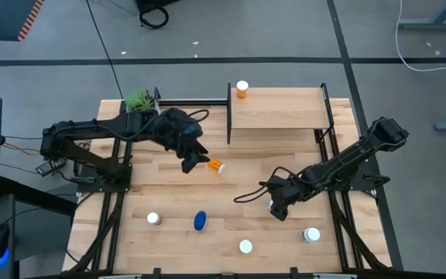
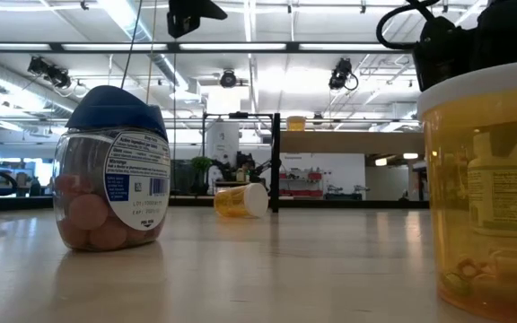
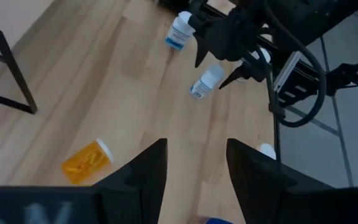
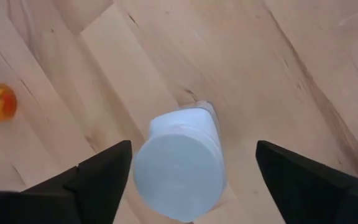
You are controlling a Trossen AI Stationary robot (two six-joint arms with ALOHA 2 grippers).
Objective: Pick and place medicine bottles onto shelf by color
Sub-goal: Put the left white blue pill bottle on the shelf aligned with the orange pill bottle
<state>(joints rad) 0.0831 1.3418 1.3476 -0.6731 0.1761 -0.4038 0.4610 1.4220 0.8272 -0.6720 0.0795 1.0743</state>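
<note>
Wooden boards make the table [image 1: 169, 194], and on it most of the work is not done. Only one orange bottle [image 1: 242, 88] stands on the shelf [image 1: 281, 108]. A second orange bottle [image 1: 217, 165] lies on its side just beside the left gripper [image 1: 193, 160], whose jaws stand apart and hold nothing. The right gripper [image 4: 188, 165] hangs wide open around a white bottle [image 4: 180, 163], not yet closed on it. The blue bottle [image 1: 200, 221] and three white-capped ones [image 1: 245, 246] wait near the front edge.

shelf [image 1: 277, 108]: one bottle [image 1: 242, 89] on it (far-left corner) | tabletop [image 1: 238, 194]: rest
</note>
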